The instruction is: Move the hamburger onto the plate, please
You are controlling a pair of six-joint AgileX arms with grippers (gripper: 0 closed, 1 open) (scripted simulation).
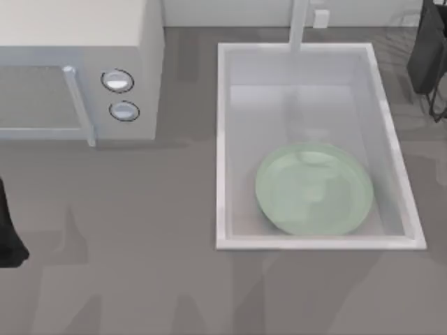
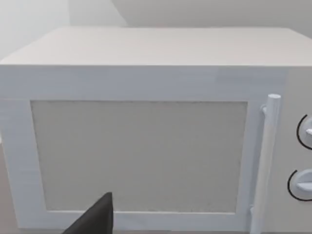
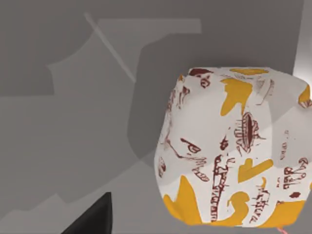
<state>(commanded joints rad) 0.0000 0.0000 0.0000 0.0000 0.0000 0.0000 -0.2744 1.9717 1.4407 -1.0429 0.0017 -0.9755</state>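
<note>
top view: the plate (image 1: 313, 188) is sitting empty inside the sink (image 1: 225, 146), toward its near end. the right arm (image 1: 427, 52) is out of view; the left arm (image 1: 10, 234) is parking at the left edge, in front of the microwave (image 1: 77, 42). neither gripper's fingers can be made out here.

left wrist view: it is looking straight at the microwave's closed door (image 2: 139, 156) and its handle (image 2: 265, 161). one dark fingertip (image 2: 97, 219) is poking into view. open or closed: cannot tell.

right wrist view: the hamburger (image 3: 234, 146), in a white wrapper with orange and brown print, is sitting close to the camera on the grey counter (image 3: 63, 122), a pale edge showing just beside it. one dark fingertip (image 3: 95, 219) is lying apart from it, so nothing is showing a grasp; finger state cannot tell.

judgement: the step in hand is looking like the right arm's approach to the hamburger, pick not yet done. next move is calling for centring the fingers around the wrapper, closing, lifting over the sink rim, then lowering onto the plate.
</note>
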